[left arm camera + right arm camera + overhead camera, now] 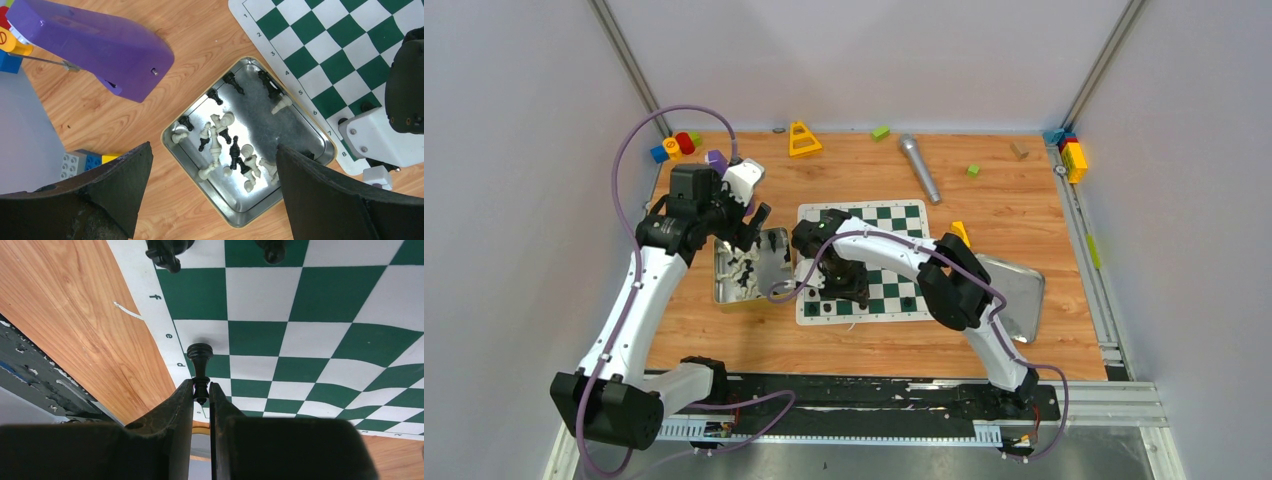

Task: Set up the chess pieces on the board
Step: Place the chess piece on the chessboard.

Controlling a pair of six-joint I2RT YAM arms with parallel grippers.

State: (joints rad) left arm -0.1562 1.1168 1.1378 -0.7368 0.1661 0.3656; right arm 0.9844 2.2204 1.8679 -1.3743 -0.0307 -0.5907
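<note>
wood-grain tabletop (1004, 210), open room toward 12 o'clock. Thin green-white checkered board (889, 215) at centre. Shiny square metal tray (720, 270) at its 9 o'clock holds loose black and cream pieces (215, 135). Above the tray, left gripper (213, 146) spread wide, holding nothing. Over the board's 7 o'clock squares, right gripper (201, 387) clamped on a black piece (199, 357).

Not much to read here tbh. The board (320, 60) has numbers printed on its white border. In the left wrist view they run 1 through 8 along that edge, starting near 12 o'clock and ending around 4 o'clock. The right wrist view shows the border letters f, e, d, going from about 10 o'clock down toward the centre. A yellow block (19, 48) at 10 o'clock in the left wrist view has a round red sign, but it's cut off so I can't make it out. From the top camera it's all too small to read.
</note>
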